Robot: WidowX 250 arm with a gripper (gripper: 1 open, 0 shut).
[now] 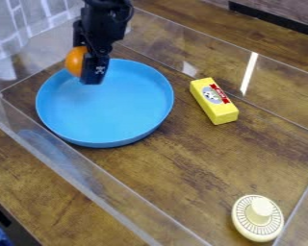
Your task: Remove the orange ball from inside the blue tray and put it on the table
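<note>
The orange ball hangs just above the far left rim of the blue tray, lifted off its floor. My gripper points down and is shut on the ball, with one black finger showing to the ball's right and the other hidden behind it. The round tray has nothing else in it and sits on the dark wooden table.
A yellow rectangular block lies right of the tray. A cream ribbed disc sits at the near right corner. Clear acrylic walls run along the table's near left side and back.
</note>
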